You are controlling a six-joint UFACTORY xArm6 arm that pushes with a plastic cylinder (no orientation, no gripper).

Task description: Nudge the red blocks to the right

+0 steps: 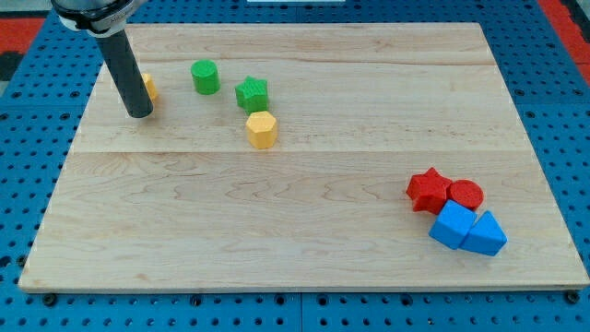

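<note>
A red star block (426, 189) and a red round block (466, 195) lie side by side, touching, at the view's lower right of the wooden board (304, 240). Just below them sit a blue cube (452, 224) and a blue wedge-like block (485, 233), touching the red ones. My tip (139, 112) is far off at the view's upper left, right beside a yellow block (149, 87) that the rod partly hides.
A green cylinder (206, 77), a green star block (252, 93) and a yellow hexagonal block (262, 129) lie at the upper left centre. The board's right edge (544, 184) is close to the red and blue blocks. A blue pegboard (562, 111) surrounds the board.
</note>
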